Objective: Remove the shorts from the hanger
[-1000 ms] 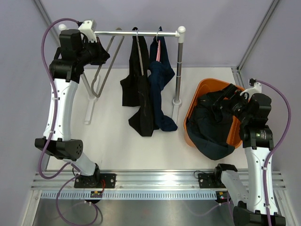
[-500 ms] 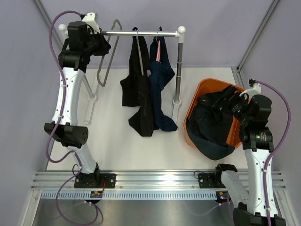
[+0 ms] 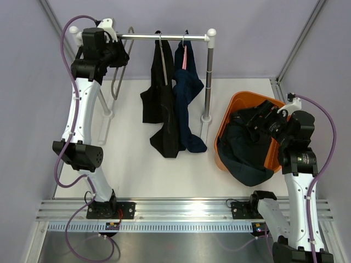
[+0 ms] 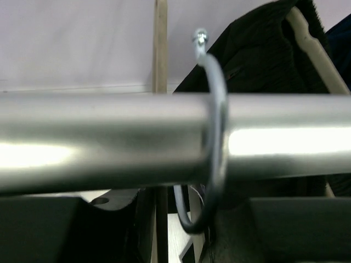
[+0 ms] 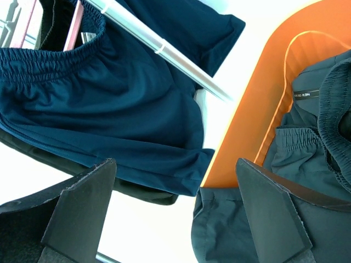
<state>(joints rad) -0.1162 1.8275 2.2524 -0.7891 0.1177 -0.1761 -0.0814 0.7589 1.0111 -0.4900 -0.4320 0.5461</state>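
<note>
Black shorts (image 3: 163, 109) and navy shorts (image 3: 187, 93) hang on hangers from the silver rail (image 3: 164, 37). Dark teal-navy shorts (image 3: 247, 156) lie in the orange basket (image 3: 233, 104), spilling over its near rim. My left gripper (image 3: 116, 53) is up at the rail's left end, at an empty grey hanger (image 3: 117, 87). In the left wrist view its hook (image 4: 218, 126) sits over the rail (image 4: 109, 142), which hides my fingertips. My right gripper (image 3: 262, 116) is open and empty above the basket. The right wrist view (image 5: 175, 160) shows the navy shorts (image 5: 109, 109) and the teal shorts (image 5: 307, 159).
The rack's right post (image 3: 208, 82) stands between the hanging shorts and the basket. Its white left foot (image 3: 104, 129) rests on the table. Walls close in the back and both sides. A metal rail with the arm bases (image 3: 181, 211) runs along the near edge.
My left arm has moved the empty hanger sideways and slightly down at the rail, and its hook now sits over the rail. The right arm has barely moved.
</note>
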